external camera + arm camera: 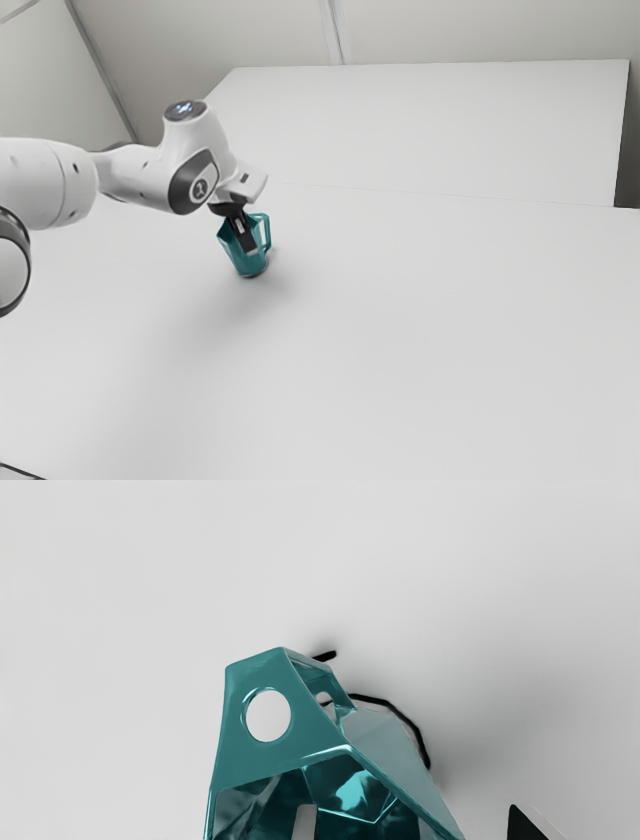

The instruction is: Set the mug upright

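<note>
One teal, flat-sided mug (251, 264) is seen on the table (430, 330), below the arm's hand. Its mouth is turned upward and its base is set down toward the tabletop; whether it is perfectly level cannot be told. Its handle (268, 232) is pointed toward the exterior view's right. In the wrist view, the inside of the mug is exposed, and a flat teal part with a round hole through it is joined to the rim.

The black gripper (248, 246) is lowered to the mug, and its two fingers are held wide apart. One fingertip (305, 824) is seen within the outline of the mouth, while the other fingertip (520, 825) is placed outside the mug, with a gap between it and the teal wall. The mug is not clasped from both sides.

A soft shadow (262, 300) is cast on the table around the base. The white arm (135, 175) is brought in from the exterior view's left and is bent downward at the wrist. Beyond the table, a large pale panel (430, 125) is seen in front of a grey wall (480, 25). A thin dark line (20, 472) is caught at the exterior view's lower left corner.
</note>
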Action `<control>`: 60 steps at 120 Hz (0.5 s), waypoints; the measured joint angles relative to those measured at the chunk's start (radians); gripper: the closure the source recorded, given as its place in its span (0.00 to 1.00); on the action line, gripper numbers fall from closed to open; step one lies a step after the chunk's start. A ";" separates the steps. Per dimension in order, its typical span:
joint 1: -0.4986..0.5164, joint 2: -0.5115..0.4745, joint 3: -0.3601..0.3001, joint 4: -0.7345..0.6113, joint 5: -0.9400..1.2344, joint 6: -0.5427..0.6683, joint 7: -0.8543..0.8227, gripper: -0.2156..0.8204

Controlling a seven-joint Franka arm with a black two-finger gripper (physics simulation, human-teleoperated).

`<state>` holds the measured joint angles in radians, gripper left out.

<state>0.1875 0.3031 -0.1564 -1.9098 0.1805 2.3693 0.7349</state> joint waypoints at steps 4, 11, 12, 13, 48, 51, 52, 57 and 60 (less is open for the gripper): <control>-0.001 -0.007 0.000 0.001 -0.002 -0.001 -0.006 0.39; -0.001 -0.028 0.000 -0.001 -0.009 -0.002 -0.016 0.35; -0.001 -0.032 0.000 -0.002 -0.011 -0.003 -0.018 0.34; -0.001 -0.038 0.000 -0.003 -0.015 -0.003 -0.019 0.34; -0.158 -0.294 0.183 0.028 -0.142 -0.195 -0.112 0.24; -0.214 -0.302 0.242 0.051 -0.145 -0.225 -0.122 0.24; -0.227 -0.303 0.255 0.059 -0.146 -0.235 -0.126 0.24; -0.268 -0.306 0.300 0.107 -0.149 -0.288 -0.144 0.23; -0.280 -0.308 0.315 0.136 -0.151 -0.320 -0.154 0.23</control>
<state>-0.0922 -0.0045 0.1584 -1.7736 0.0296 2.0495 0.5806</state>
